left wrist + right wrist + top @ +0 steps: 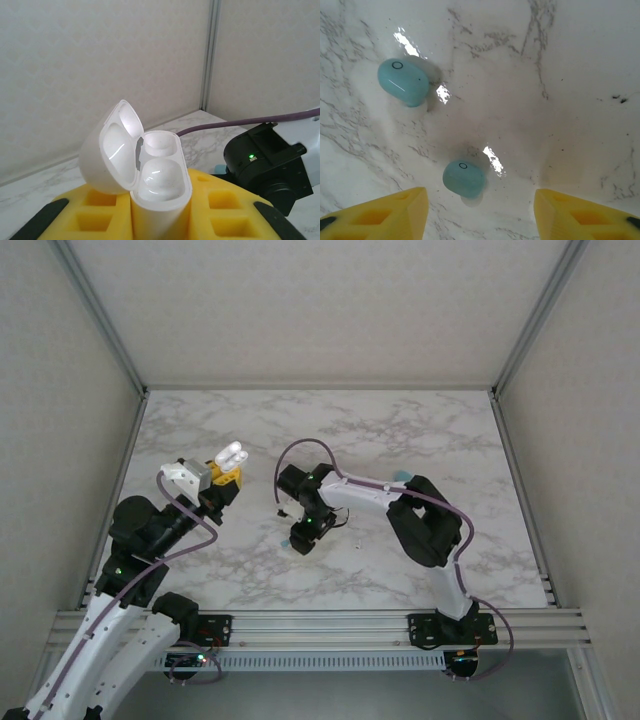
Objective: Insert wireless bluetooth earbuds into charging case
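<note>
The white charging case (161, 185) stands upright with its lid (111, 150) swung open to the left and both wells bare. My left gripper (160, 212) is shut on its body between yellow foam fingers (225, 205). From above, the case (231, 453) sticks out past that gripper (222, 476) at the table's left. Two teal earbuds lie on the marble under my right gripper (480, 195). One earbud (464, 179) lies just ahead of the wide-apart yellow fingertips (415, 205), untouched. The other earbud (404, 81) lies farther off to the left. The right gripper (300, 537) points down at mid-table.
White marble table (400, 430) with grey walls and metal posts round it. A small pale-blue thing (401, 477) peeks out behind the right arm's elbow. The right arm's black wrist (265, 162) with a green light sits close to the right of the case.
</note>
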`<state>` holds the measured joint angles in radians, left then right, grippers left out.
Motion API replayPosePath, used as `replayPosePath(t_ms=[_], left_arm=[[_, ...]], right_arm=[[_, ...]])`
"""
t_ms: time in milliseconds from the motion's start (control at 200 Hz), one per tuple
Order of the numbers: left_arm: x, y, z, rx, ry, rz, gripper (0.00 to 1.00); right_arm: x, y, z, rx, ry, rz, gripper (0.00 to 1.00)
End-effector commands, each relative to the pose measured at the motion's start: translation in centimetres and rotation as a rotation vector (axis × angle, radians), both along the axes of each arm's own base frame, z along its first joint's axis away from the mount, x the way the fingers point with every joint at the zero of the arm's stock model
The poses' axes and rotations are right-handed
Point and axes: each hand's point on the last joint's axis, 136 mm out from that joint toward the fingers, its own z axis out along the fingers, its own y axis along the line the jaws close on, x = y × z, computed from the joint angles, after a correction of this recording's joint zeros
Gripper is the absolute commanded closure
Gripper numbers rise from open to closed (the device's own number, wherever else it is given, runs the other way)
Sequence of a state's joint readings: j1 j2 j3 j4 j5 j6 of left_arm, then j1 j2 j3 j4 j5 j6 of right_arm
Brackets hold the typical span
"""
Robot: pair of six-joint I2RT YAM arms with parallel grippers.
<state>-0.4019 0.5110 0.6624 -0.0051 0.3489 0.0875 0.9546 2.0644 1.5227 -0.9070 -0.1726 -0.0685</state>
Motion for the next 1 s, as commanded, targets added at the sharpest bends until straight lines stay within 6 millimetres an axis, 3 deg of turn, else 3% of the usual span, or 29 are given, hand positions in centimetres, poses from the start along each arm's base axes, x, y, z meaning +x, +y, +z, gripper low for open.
replayPosePath(t_ms=[0,315,466,576,851,996], left_arm=[[-0.1,0.6,1.4,-0.001,-0.045,0.027,0.86],[0.2,0.4,1.3,-0.002,-0.037,0.021,0.86],[0.4,0.2,1.3,-0.005,-0.032,0.017,0.85],[0.7,0.0,1.2,-0.010,-0.024,0.008,0.85],[1.1,-0.7,1.1,-0.018,-0.012,-0.017,0.84],[1.4,-1.0,0.9,-0.022,-0.003,-0.030,0.84]], right_arm=[[-0.4,0.0,-0.4,-0.046,0.006,0.060,0.43],[-0.2,0.2,-1.2,-0.090,-0.016,0.031,0.55],[0.6,0.6,-0.8,-0.072,-0.058,-0.056,0.67],[1.5,0.4,-0.5,-0.081,-0.100,-0.131,0.68],[3.7,-4.0,0.6,-0.102,-0.153,-0.390,0.74],[3.7,-6.5,0.4,-0.144,-0.135,-0.489,0.74]])
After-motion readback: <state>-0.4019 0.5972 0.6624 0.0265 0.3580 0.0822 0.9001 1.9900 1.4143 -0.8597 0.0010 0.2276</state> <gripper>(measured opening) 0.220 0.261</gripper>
